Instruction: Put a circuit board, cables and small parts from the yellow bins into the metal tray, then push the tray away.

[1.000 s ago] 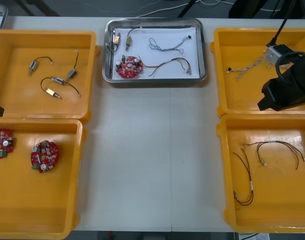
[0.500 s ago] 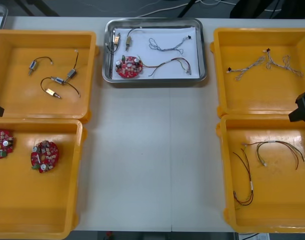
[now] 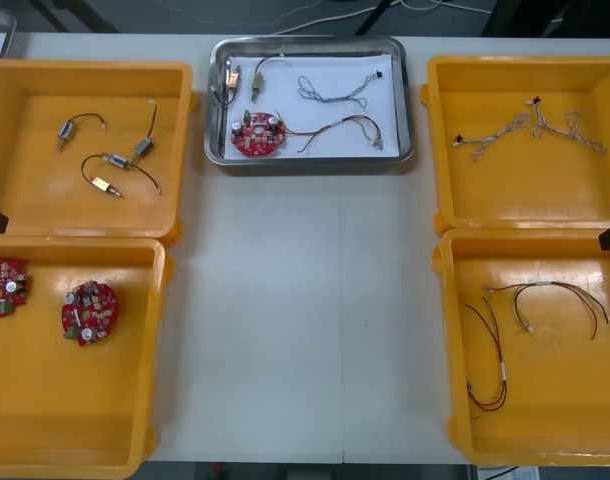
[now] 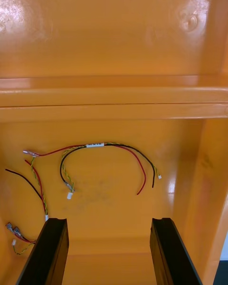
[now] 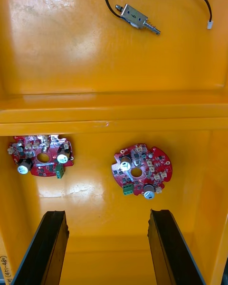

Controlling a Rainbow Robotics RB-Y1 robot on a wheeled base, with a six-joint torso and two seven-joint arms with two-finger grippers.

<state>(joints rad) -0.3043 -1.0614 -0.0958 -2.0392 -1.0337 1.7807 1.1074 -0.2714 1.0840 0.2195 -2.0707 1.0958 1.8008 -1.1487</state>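
Metal tray (image 3: 285,105) holding circuit board (image 3: 257,134); left of it, left gripper (image 5: 107,247), jaws apart, over red boards (image 5: 141,170); right of it, right gripper (image 4: 108,251), jaws apart, over red and yellow cables (image 4: 95,145)

Open lane here: bare tabletop (image 3: 305,320) runs between the yellow bins (image 3: 45,195) right up to the metal tray (image 3: 310,162). Bin walls fence both sides; the tray's floor is crowded with cables (image 3: 340,128) and a red board (image 3: 257,136).
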